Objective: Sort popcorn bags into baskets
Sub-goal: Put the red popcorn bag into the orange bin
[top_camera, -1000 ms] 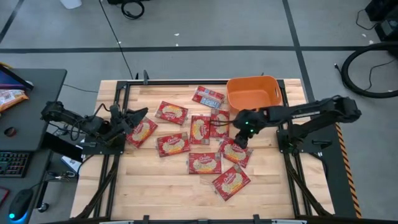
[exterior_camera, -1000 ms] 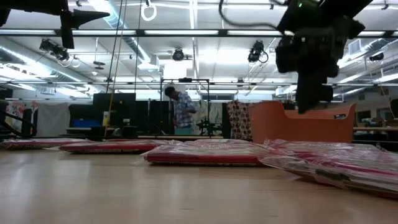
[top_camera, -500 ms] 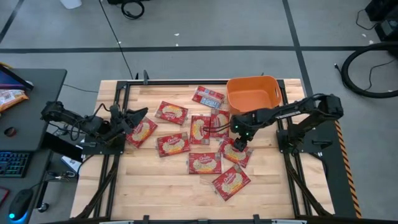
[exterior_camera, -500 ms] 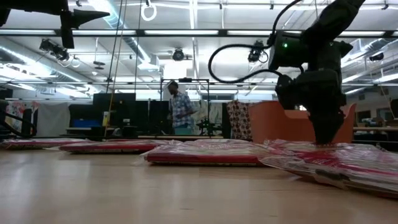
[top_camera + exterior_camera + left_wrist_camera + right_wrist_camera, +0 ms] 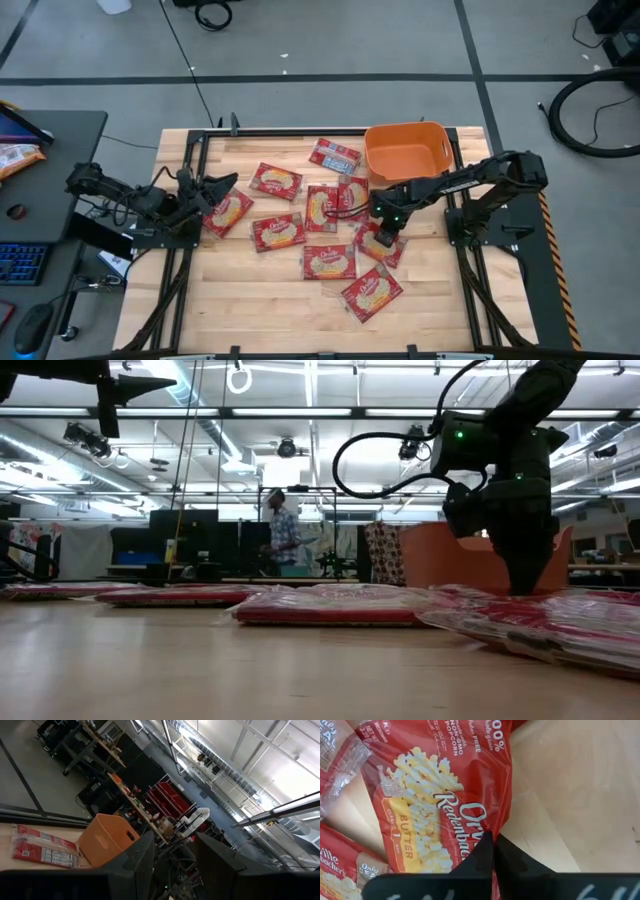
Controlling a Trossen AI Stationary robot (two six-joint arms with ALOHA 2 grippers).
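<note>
Right gripper (image 5: 385, 236): lowered onto a popcorn bag (image 5: 377, 243) in front of the orange basket (image 5: 405, 151); in its wrist view the two dark fingers (image 5: 485, 851) meet pinched on the bag's glossy red film edge (image 5: 445, 805). Change from half a second ago: gripper a little nearer the table's front, the bag under it slightly shifted; other bags as they were.

Left gripper (image 5: 215, 188): off to the far side of the table, held high above the bags (image 5: 228, 212), fingers parted and empty.

Hidden or unclear: in the low view the right gripper's tips (image 5: 525, 588) drop behind the near bags (image 5: 560, 622), contact not visible. Basket visibly empty from above.

Materials and shapes: bags flat, rectangular, red crinkled plastic with yellow popcorn print, scattered overlapping beside the right gripper; one bag (image 5: 335, 155) beside the basket shows a grey-blue printed back. Basket is smooth orange plastic, rounded-rectangular, with a handle cutout (image 5: 131, 835). Table (image 5: 250, 300) is pale wood planks.
</note>
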